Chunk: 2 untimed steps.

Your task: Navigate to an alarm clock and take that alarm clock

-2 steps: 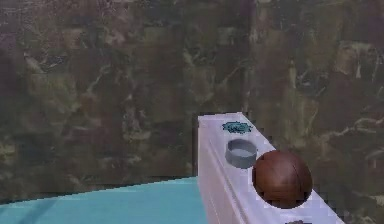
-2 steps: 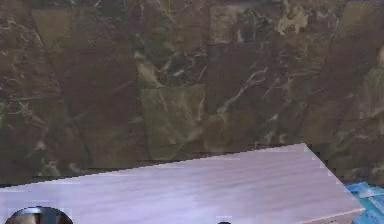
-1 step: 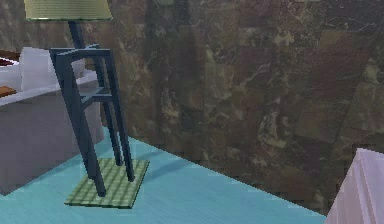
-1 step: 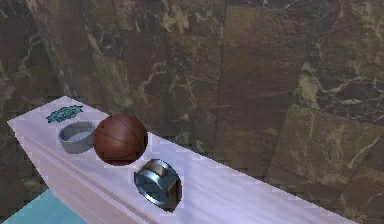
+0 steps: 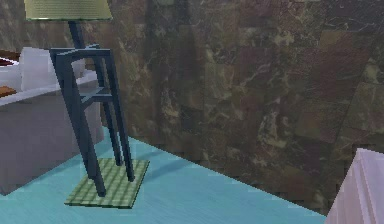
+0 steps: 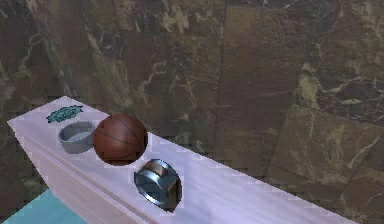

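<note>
Looks like the driving part is about done: the alarm clock [image 6: 157,184], round and silver, sits on the pale worktop [image 6: 250,195] at lower middle, beside a basketball [image 6: 120,138]. Next, reach out for it. Can't tell the tool's state.

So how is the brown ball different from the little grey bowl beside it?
The brown ball is reddish brown with dark lines, while the grey bowl is plain grey. The ball looks bigger and stands taller than the bowl. The ball is round and closed all over, but the bowl is low and hollow, with its open side up. Both sit side by side on the same pale top in the arm side view.
</note>
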### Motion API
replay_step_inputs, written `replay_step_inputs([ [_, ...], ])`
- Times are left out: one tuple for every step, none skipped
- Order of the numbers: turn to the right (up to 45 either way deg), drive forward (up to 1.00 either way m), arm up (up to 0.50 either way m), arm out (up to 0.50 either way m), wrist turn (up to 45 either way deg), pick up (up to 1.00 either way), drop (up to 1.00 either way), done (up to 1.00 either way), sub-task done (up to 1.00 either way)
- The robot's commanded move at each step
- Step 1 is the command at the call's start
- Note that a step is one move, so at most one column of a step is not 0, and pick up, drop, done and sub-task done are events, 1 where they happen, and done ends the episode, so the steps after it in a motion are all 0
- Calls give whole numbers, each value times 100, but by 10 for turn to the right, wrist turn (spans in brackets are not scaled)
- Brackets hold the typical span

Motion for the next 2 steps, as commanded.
replay_step_inputs([
  [0, 0, 38, 0, 0, 0, 0, 0, 0],
  [0, 0, 0, 12, 0, 0, 0, 0, 0],
])
